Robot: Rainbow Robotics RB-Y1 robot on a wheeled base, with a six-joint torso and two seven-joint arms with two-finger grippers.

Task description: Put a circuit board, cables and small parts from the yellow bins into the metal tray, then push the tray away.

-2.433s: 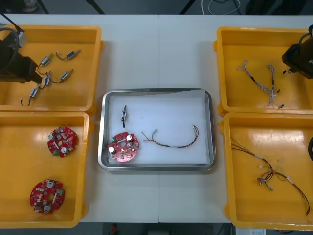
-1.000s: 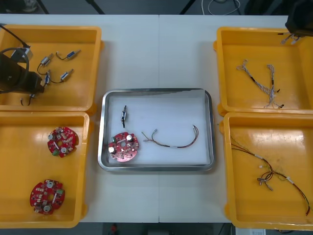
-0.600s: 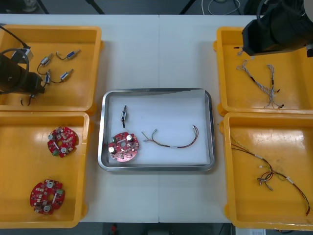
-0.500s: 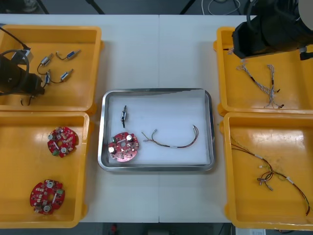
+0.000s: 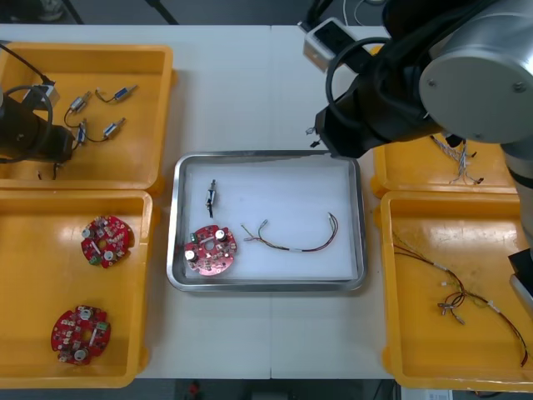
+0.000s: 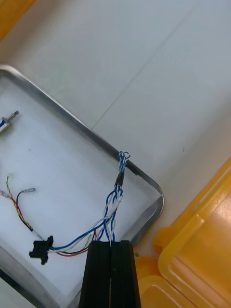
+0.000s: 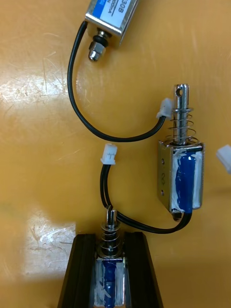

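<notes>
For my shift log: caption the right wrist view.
Right tool, shut on a blue-white cable, holds it over the tray's corner.

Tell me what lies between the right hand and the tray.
Right wrist view: a blue and white cable hangs from the shut right hand over a corner of the tray. The left hand grips a small metal part in a bin.

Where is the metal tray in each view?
Front view: metal tray at table centre.
Right wrist view: its corner beyond the right gripper holding the blue and white cable.
Left wrist view: yellow bin floor instead; left gripper holds a small metal part.
Shared landmark: red and yellow cable inside it.
</notes>
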